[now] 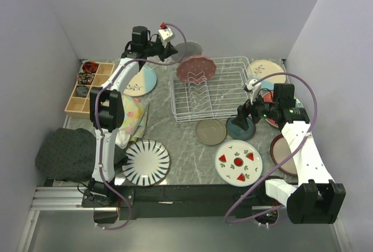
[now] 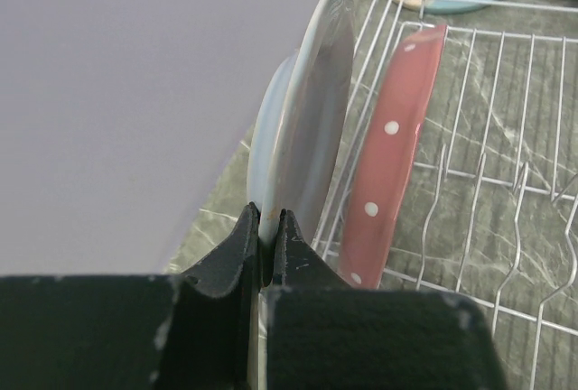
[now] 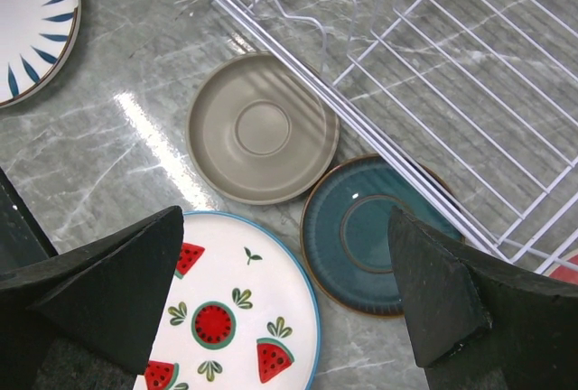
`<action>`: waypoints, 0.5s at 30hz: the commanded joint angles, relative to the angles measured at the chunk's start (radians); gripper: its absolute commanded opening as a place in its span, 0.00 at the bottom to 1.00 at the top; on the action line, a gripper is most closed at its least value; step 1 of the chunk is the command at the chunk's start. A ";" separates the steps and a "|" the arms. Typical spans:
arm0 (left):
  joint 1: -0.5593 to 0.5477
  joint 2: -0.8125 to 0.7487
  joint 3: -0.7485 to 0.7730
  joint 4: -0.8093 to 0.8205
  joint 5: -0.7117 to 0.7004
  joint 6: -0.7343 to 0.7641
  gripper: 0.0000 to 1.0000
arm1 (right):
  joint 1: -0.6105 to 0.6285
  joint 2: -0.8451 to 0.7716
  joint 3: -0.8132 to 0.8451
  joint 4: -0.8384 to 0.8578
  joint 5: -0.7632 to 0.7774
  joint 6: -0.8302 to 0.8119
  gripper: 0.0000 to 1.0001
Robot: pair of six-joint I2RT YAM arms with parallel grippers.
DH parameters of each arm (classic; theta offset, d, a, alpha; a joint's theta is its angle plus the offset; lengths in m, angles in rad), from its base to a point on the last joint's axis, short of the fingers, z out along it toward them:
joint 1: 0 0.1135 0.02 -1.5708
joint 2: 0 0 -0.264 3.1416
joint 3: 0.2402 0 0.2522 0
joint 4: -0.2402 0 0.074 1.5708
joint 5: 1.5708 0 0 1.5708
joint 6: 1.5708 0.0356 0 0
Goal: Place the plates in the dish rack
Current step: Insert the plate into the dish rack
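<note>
My left gripper (image 2: 266, 227) is shut on the rim of a pale blue plate (image 2: 307, 128), held on edge at the back end of the white wire dish rack (image 2: 492, 128). From above, this gripper (image 1: 173, 46) and the pale blue plate (image 1: 187, 51) sit by the back wall. A pink dotted plate (image 2: 393, 155) stands upright in the rack right beside it. My right gripper (image 3: 285, 227) hangs open over the dark teal plate (image 3: 357, 232), which lies flat against the rack's front edge (image 3: 424, 56). The taupe plate (image 3: 262, 128) and watermelon plate (image 3: 226, 309) lie close by.
A striped plate (image 1: 145, 161) lies front left. Cream-and-blue plates lie at back right (image 1: 265, 70) and left of the rack (image 1: 140, 81). A red plate (image 1: 271, 109) and a brownish plate (image 1: 282, 154) sit by the right arm. A wooden box (image 1: 87, 88), floral cloth (image 1: 131, 115) and dark cloth (image 1: 67, 153) occupy the left.
</note>
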 commanded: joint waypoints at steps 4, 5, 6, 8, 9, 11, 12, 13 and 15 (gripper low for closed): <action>-0.022 0.026 0.072 0.082 0.034 0.016 0.01 | -0.007 -0.005 0.044 0.000 -0.023 -0.011 1.00; -0.023 0.029 0.075 0.077 0.036 0.019 0.01 | -0.007 -0.007 0.046 0.000 -0.023 -0.009 1.00; -0.023 0.035 0.076 0.074 0.036 0.021 0.01 | -0.007 -0.005 0.044 0.000 -0.021 -0.011 1.00; -0.031 0.040 0.078 0.057 0.028 0.042 0.01 | -0.007 -0.004 0.046 0.000 -0.021 -0.009 1.00; -0.034 0.043 0.076 0.050 0.024 0.051 0.01 | -0.007 -0.004 0.044 0.000 -0.023 -0.011 1.00; -0.045 0.047 0.076 0.033 -0.002 0.086 0.01 | -0.007 -0.004 0.046 0.000 -0.024 -0.011 1.00; -0.048 0.053 0.075 0.022 -0.012 0.096 0.01 | -0.007 -0.005 0.046 -0.001 -0.026 -0.011 1.00; -0.055 0.055 0.076 0.019 -0.021 0.105 0.01 | -0.007 -0.004 0.044 -0.001 -0.023 -0.012 1.00; -0.062 0.066 0.081 0.017 -0.038 0.125 0.01 | -0.007 -0.007 0.044 -0.001 -0.024 -0.012 1.00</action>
